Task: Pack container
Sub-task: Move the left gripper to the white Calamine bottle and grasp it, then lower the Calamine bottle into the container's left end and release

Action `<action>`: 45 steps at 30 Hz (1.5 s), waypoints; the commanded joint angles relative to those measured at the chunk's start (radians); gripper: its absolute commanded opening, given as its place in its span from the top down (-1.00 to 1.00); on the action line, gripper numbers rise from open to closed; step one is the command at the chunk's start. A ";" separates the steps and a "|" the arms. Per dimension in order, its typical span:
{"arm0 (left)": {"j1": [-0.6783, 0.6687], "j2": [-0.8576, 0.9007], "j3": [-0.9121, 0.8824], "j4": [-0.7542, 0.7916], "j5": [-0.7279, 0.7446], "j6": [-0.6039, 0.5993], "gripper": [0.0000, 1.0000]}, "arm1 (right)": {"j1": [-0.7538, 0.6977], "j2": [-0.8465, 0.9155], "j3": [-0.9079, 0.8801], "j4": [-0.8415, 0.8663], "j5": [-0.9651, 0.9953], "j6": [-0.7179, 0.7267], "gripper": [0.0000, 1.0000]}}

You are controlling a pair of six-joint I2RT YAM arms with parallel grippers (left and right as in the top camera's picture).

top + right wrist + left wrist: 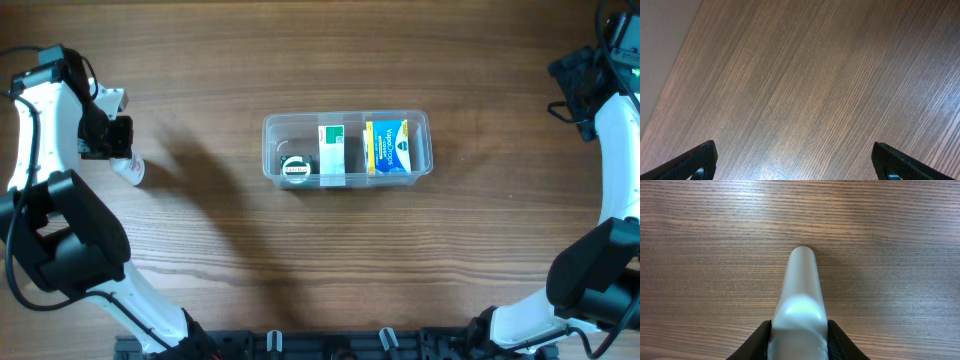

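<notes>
The clear plastic container point(272, 150) stands at the table's middle. Inside it are a blue-and-yellow box point(388, 147), a white-and-green box point(332, 152) and a small round tin point(297, 169). My left gripper point(118, 150) is at the far left, shut on a white tube point(132, 170). In the left wrist view the tube point(800, 295) sticks out forward between the two black fingers point(799, 340), above bare wood. My right gripper point(795, 162) is open and empty over bare wood; its arm point(598, 95) is at the far right.
The wooden table point(200, 240) spreads around the container. A pale strip beyond the table's edge point(660, 40) shows in the right wrist view's upper left. The arm bases point(70, 240) stand at the lower left and lower right.
</notes>
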 commanded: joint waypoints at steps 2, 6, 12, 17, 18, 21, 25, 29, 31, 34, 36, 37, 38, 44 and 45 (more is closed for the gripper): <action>0.001 0.012 -0.006 0.002 0.013 -0.019 0.47 | 0.002 0.009 -0.004 0.002 0.018 0.010 -0.99; -0.018 -0.006 -0.002 0.003 0.020 -0.045 0.51 | 0.002 0.009 -0.004 0.002 0.018 0.009 -0.99; -0.131 -0.088 0.082 -0.001 0.021 -0.098 0.52 | 0.002 0.009 -0.004 0.002 0.018 0.009 -0.99; -0.260 -0.230 0.088 0.005 0.042 -0.177 0.56 | 0.002 0.009 -0.004 0.002 0.018 0.010 -0.99; -0.281 -0.255 0.088 0.005 0.071 -0.178 0.56 | 0.002 0.009 -0.004 0.002 0.018 0.009 -0.99; -0.365 -0.343 0.088 0.019 0.195 -0.237 0.54 | 0.002 0.009 -0.004 0.002 0.018 0.010 -0.99; -0.513 -0.381 0.087 0.023 0.324 -0.230 0.52 | 0.002 0.009 -0.004 0.002 0.018 0.010 -1.00; -0.625 -0.377 0.087 0.106 0.330 -0.224 0.46 | 0.002 0.009 -0.004 0.002 0.018 0.010 -1.00; -0.652 -0.373 0.087 0.135 0.330 -0.224 0.46 | 0.002 0.009 -0.004 0.002 0.018 0.010 -1.00; -0.685 -0.335 0.087 0.126 0.327 -0.225 0.46 | 0.002 0.009 -0.004 0.002 0.017 0.010 -1.00; -0.716 -0.290 0.087 0.113 0.322 -0.224 0.46 | 0.002 0.009 -0.004 0.002 0.018 0.009 -0.99; -0.729 -0.269 0.087 0.103 0.299 -0.224 0.45 | 0.002 0.009 -0.004 0.002 0.018 0.009 -0.99; -0.742 -0.249 0.087 0.088 0.258 -0.224 0.45 | 0.002 0.009 -0.004 0.002 0.018 0.009 -0.99; -0.761 -0.183 0.087 0.058 0.141 -0.150 0.40 | 0.002 0.009 -0.004 0.002 0.018 0.009 -1.00; -0.761 -0.171 0.087 0.059 0.141 -0.140 0.38 | 0.002 0.009 -0.004 0.002 0.018 0.009 -0.99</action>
